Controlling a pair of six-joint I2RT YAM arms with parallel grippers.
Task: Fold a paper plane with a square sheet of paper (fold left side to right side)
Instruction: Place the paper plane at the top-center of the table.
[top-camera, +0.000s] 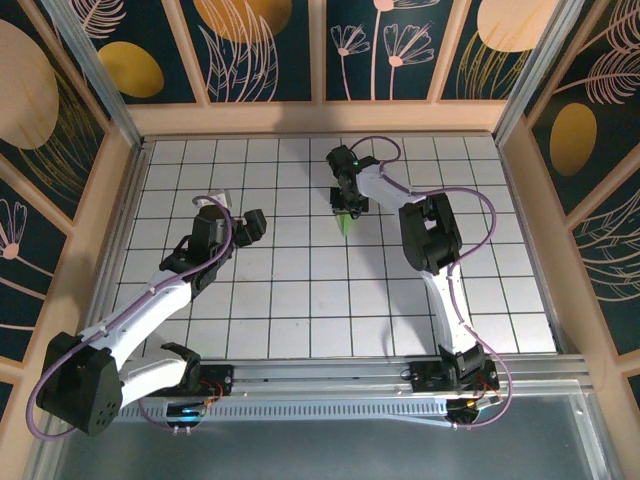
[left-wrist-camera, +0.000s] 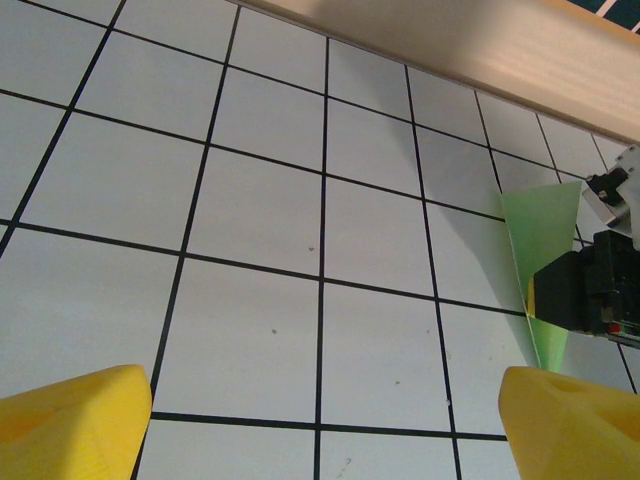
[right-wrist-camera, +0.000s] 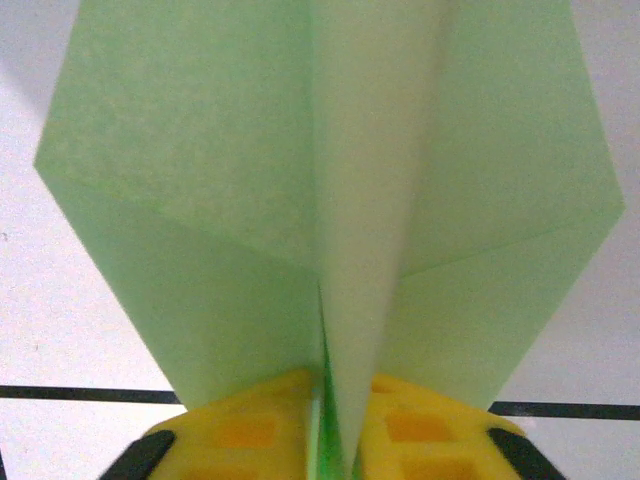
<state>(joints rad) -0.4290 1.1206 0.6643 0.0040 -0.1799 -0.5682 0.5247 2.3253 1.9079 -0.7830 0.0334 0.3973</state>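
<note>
- Plane (top-camera: 346, 224) hangs over the far middle of the table (top-camera: 300, 300), a flat white grid of square tiles ruled in black. Pale wooden rails (top-camera: 320, 117) and dark leaf-patterned panels (top-camera: 270, 50) wall it in.
- Right arm (top-camera: 430, 235), black and white, rises from the near edge, bends at the elbow and reaches back toward the far centre.
- Left arm (top-camera: 140, 305) lies low, stretched from the near-left corner toward the middle-left tiles, wrist tipped down.
- Left gripper (left-wrist-camera: 320, 400) gapes wide. Its blocky yellow fingers (left-wrist-camera: 70, 425) sit in the bottom corners of its wrist view, cut off by the frame, with bare tiles between them.
- Right gripper (right-wrist-camera: 325, 390) is pinched on the plane's centre fold. Its yellow pads (right-wrist-camera: 250, 430) are cropped by the lower edge.
- The plane itself is thin, matte, pale-green paper.
  - Right wrist view: two flaps spread either side of a centre ridge, each crossed by a slanting crease, with the top cut off.
  - From above: only a green sliver shows under the gripper.
  - Left wrist view: it is a wedge partly covered by the black gripper body.
  - Whether its tip touches the table cannot be told.
</note>
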